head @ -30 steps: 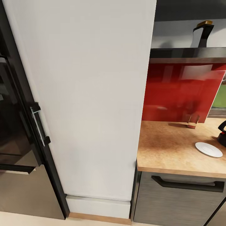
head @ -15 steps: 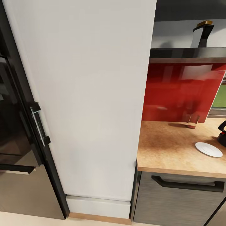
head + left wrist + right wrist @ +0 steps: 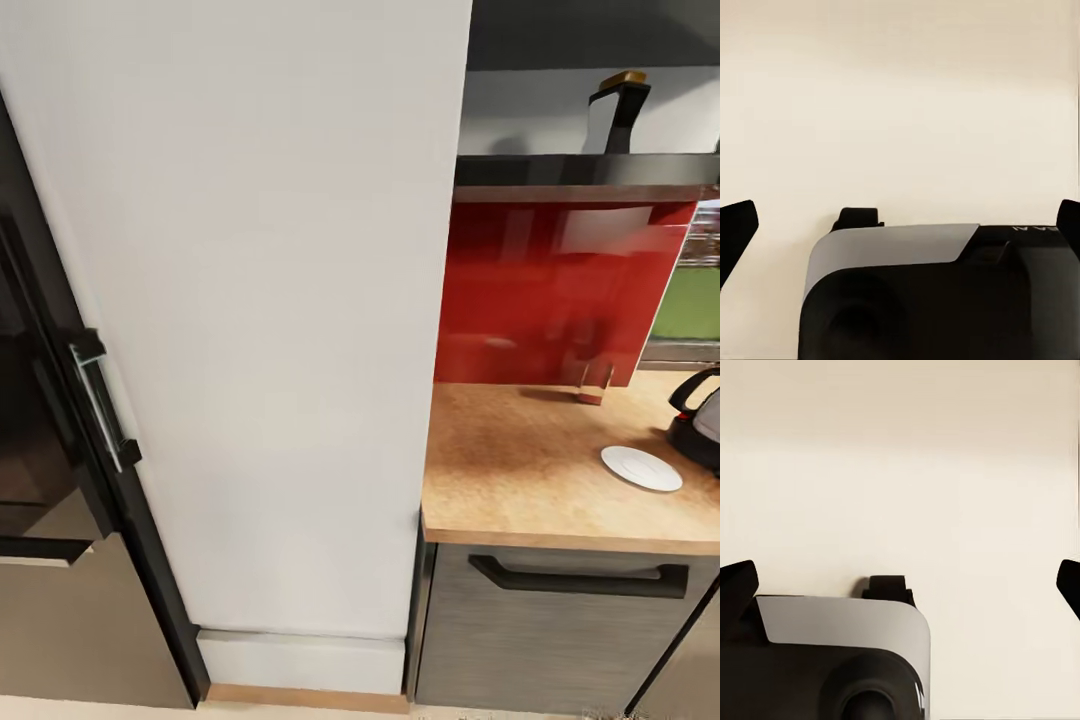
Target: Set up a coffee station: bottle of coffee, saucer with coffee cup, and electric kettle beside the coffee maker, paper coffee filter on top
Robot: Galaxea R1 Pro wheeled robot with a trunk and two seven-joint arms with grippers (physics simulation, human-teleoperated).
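kitchen: countertop [image 3: 520, 480], kettle [image 3: 700, 425], oven [image 3: 30, 420]

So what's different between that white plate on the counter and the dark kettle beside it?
The plate is white, flat and low; the kettle is dark, tall and has a looping handle. The plate shows whole, while the kettle is cut off by the head view's right edge. The plate lies nearer the counter's front edge; the kettle stands further back. Both rest on the same wooden counter, close together.

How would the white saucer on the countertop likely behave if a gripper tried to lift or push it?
The saucer lies flat and thin on the countertop, so it probably slides rather than tips when pushed. Its low rim likely offers little to grip. It looks ceramic, so perhaps fragile.
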